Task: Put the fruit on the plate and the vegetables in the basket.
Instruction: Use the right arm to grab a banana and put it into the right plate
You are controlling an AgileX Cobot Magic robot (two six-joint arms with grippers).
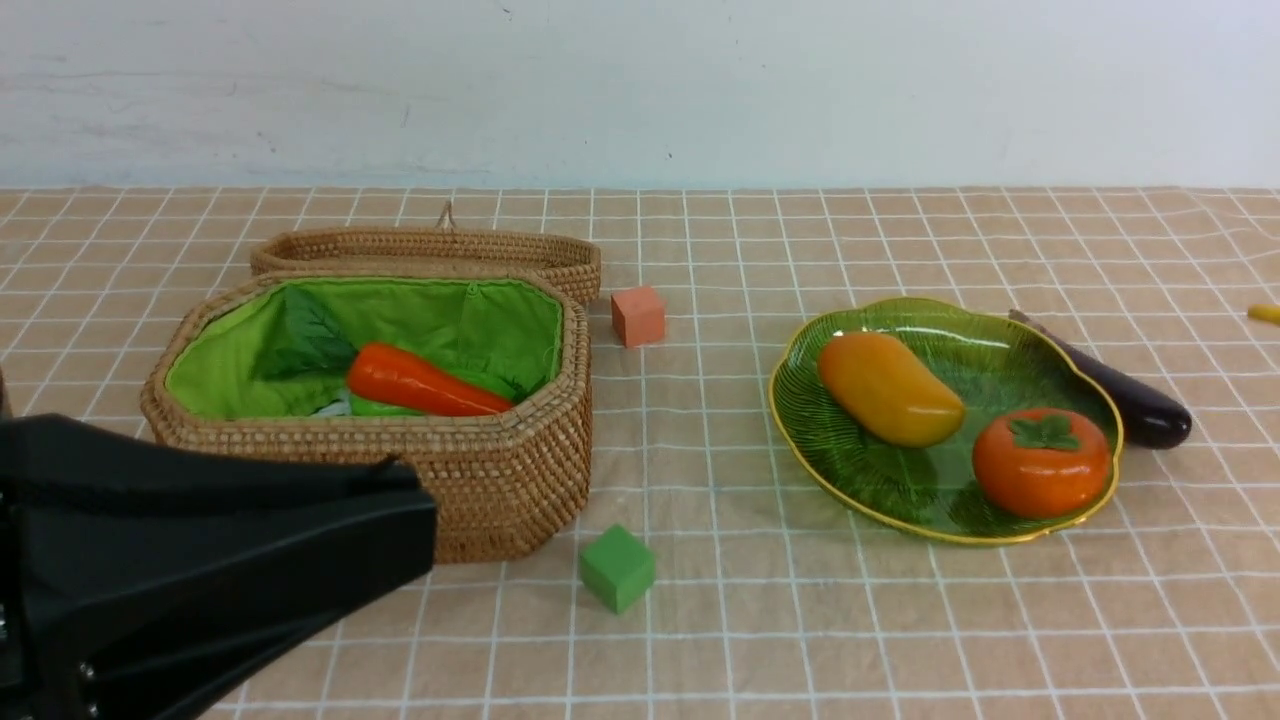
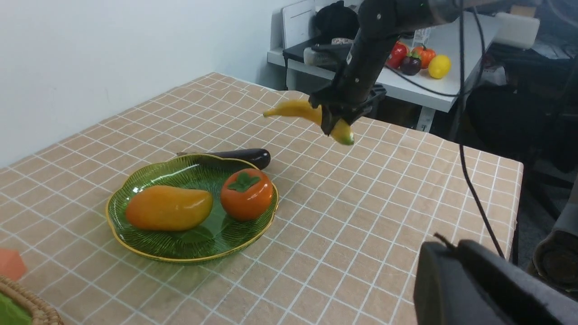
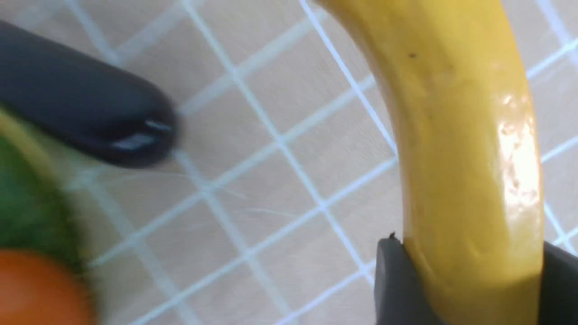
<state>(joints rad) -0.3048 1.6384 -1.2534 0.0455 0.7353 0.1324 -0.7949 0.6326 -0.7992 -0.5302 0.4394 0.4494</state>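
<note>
Front view: at the right edge of the frame a slim yellow tip of the banana shows, pointing left; the rest is out of this frame. The left wrist view shows more of it: the banana lies crosswise in the right pincer, its tapering end reaching toward the wall side and its greenish end out past the opposite side of the grip. The right pincer is closed around the banana, fingers on either flank. The right wrist view shows a smooth, glossy, gently curved skin with a small dark fleck. The left pincer is closed, with nothing in its grip.

Right of centre in the front view sits the plate, ribbed green glass with a scalloped gold rim. On it the mango slants from upper left to lower right, beside the round, leafy-capped persimmon. Just beyond the rim, the shiny purple eggplant slants likewise, stem to the upper left. At left, the woven wicker basket, lined in green cloth, holds the smooth orange carrot, tilted down toward the right. Matte cubes, pink and green, stand on the tile-patterned surface.
</note>
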